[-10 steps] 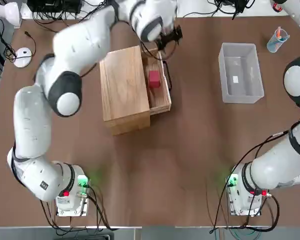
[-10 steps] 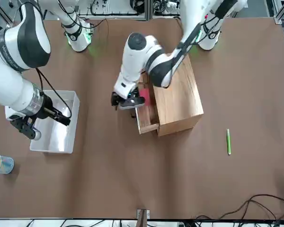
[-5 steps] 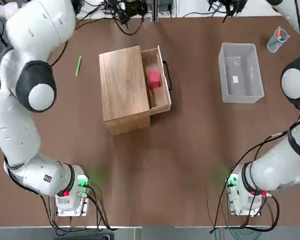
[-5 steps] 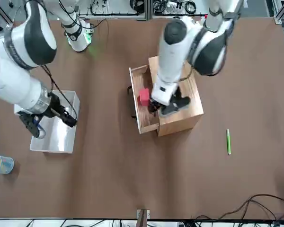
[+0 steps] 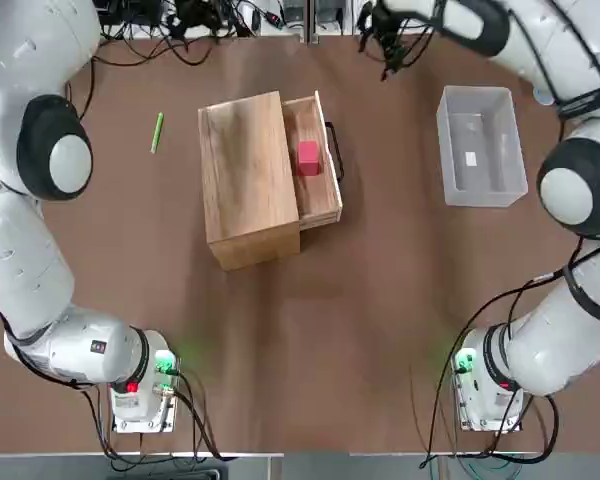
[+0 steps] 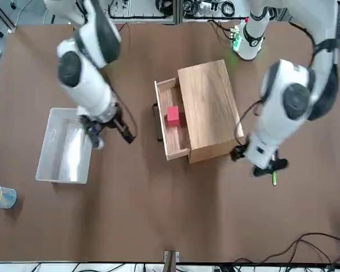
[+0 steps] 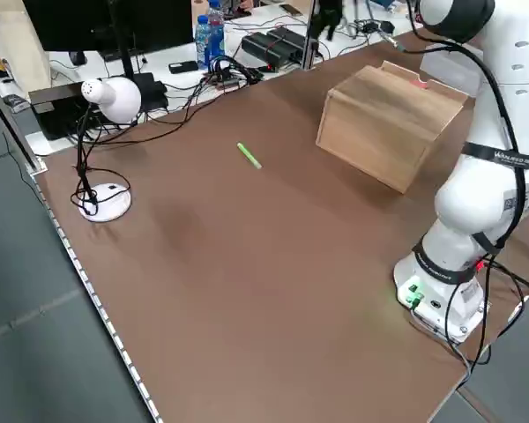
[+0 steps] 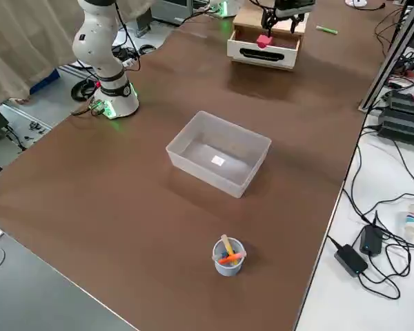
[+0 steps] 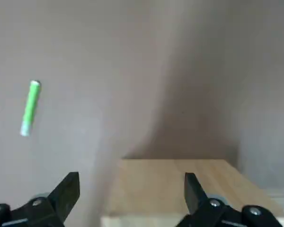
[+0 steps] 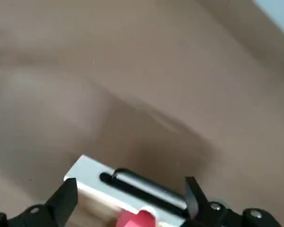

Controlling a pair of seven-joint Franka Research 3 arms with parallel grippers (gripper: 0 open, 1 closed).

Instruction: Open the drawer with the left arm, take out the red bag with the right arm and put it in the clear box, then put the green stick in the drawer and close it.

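The wooden cabinet [image 5: 245,175] stands left of centre, and its drawer [image 5: 320,198] is pulled out toward the clear box [image 5: 490,130]. Inside the drawer lies the red bag [image 5: 308,158]. On the table at the cabinet's other side rests the green stick [image 5: 157,131]. My right gripper [image 6: 110,131] hangs open and empty between the clear box [image 6: 45,150] and the drawer; its wrist view shows the black handle [image 10: 142,185] and the red bag [image 10: 137,220] below its fingers. My left gripper [image 6: 255,160] is open and empty, raised over the cabinet's edge nearest the green stick [image 9: 31,108].
A small blue cup [image 8: 228,256] with sticks stands beyond the clear box [image 8: 193,141] near the table corner. A white lamp [image 7: 106,97] and cables sit near the table's edge on the stick's side.
The left arm left the drawer's handle and swung over the cabinet to the stick's side. The right gripper moved from over the clear box toward the drawer. The drawer stayed open.
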